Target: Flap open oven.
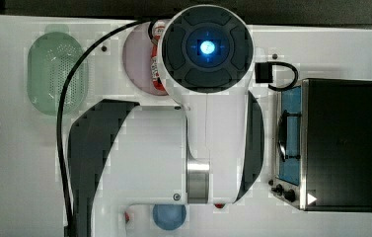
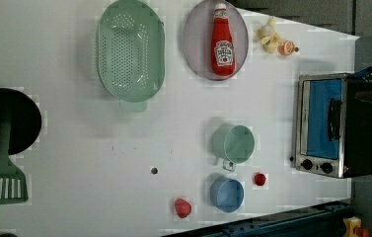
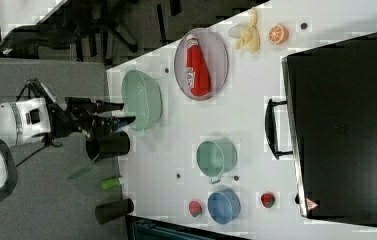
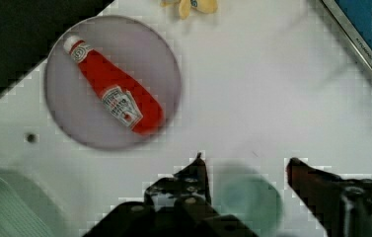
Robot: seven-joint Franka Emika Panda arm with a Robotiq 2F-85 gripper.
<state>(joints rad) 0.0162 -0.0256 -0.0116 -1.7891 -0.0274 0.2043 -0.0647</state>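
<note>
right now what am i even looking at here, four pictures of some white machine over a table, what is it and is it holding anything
It is one white robot arm with a two-fingered black tool at its end. The top view looks straight down on the arm; the left view and right view look at the white table from the sides; the wrist view comes from a camera by the tool.

On the table: a boxy black-topped toaster oven with a blue glass door, door shut; a red ketchup bottle lying on a grey round plate; a pale green perforated colander; a green metal mug; and a small blue bowl.

The tool is open and holds nothing, hovering above the table between the plate and the mug.
</note>
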